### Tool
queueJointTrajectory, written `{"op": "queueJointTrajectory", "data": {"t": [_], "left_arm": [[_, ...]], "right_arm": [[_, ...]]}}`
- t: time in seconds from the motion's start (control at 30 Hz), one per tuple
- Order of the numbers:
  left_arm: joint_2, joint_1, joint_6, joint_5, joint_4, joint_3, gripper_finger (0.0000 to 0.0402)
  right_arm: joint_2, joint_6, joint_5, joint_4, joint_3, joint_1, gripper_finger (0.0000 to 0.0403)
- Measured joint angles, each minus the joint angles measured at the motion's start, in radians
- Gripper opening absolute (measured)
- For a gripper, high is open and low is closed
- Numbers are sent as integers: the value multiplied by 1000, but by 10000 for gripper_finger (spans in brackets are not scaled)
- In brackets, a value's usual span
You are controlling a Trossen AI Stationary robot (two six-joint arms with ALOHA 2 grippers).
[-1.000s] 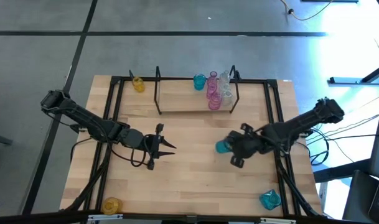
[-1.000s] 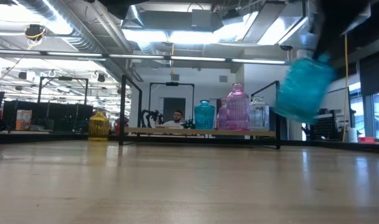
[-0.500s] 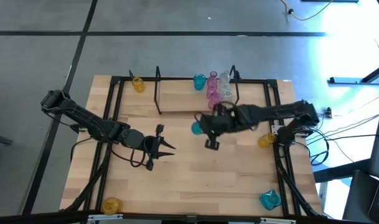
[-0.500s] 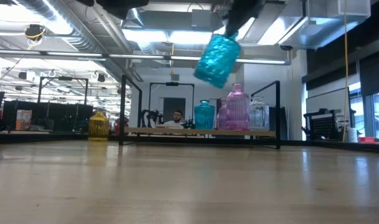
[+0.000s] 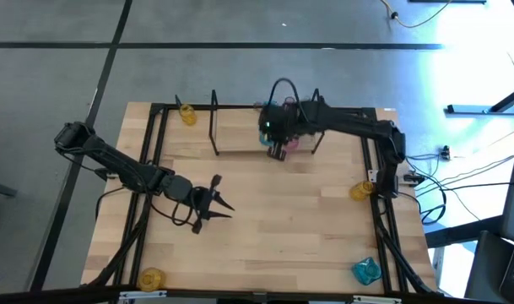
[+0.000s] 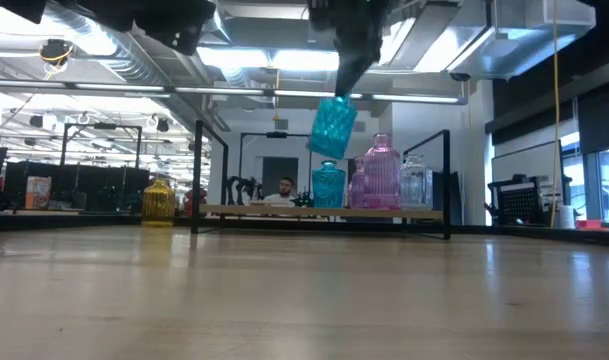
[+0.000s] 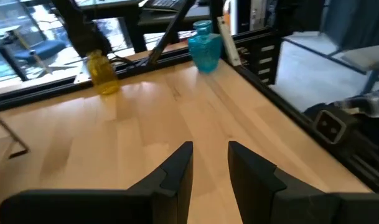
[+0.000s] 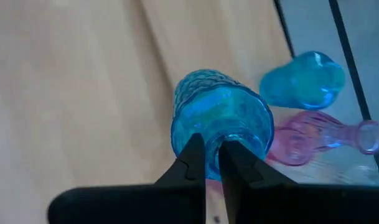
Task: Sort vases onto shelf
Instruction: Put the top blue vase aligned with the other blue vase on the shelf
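The right gripper (image 8: pixel 206 163) holds a textured teal-blue glass vase (image 6: pixel 333 126) clamped by its neck, tilted in the air above the low light-wood shelf (image 5: pixel 240 133), beside the teal vase standing there (image 6: pixel 328 186). This looks like placing: next, level it and lower. The left gripper (image 7: pixel 209 168), fingers apart, hangs mid-table.

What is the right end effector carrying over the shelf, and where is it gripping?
The right end effector holds a teal vase by its neck and rim, above the shelf. The left end effector holds nothing.

A light-wood tabletop (image 5: pixel 265 211) stands on a grey floor (image 5: pixel 240 67) crossed by dark lines, beneath bright ceiling lights (image 6: pixel 274 60) and exposed ducts (image 6: pixel 114 45).
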Motion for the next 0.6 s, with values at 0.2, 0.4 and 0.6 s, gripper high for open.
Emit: {"op": "queueJointTrajectory", "data": {"t": [0.2,0.4,0.6], "left_arm": [[1,3,73,-123,18,-1,94],[0,52,129,-93,57,-1,94],[1,92,134,-57,13,-2,94]], "right_arm": [[16,-131,-49,18,0,-117,10],[33,-196,-58,8,1,-160,10],[86,-232,-90,32,1,-166,10]]}}
